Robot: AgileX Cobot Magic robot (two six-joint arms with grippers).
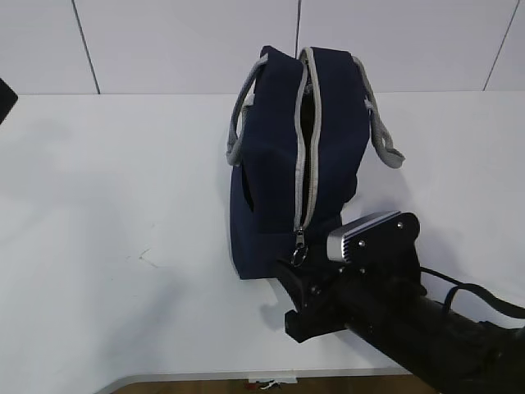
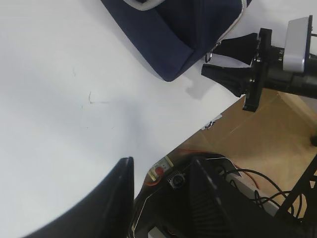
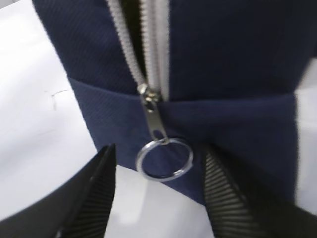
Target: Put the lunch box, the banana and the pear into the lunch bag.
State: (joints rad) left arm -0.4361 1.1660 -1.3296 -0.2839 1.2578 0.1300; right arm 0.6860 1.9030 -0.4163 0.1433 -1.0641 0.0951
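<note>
Flanking the ring pull (image 3: 164,158), right claw (image 3: 158,198) agape.

The inside of the lunch bag (image 1: 295,156) was too dark to see into, so nothing in it could be made out. The right arm hid the bag's near bottom corner in the exterior view. In the right wrist view the picture was blurry, and the top of the bag was cut off by the edge. The right pincer (image 3: 156,198) showed only two fingers (image 3: 94,193), cut off at the bottom. The left pincer (image 2: 106,206) showed two dark fingers at the bottom edge, with a gap between them.
</note>
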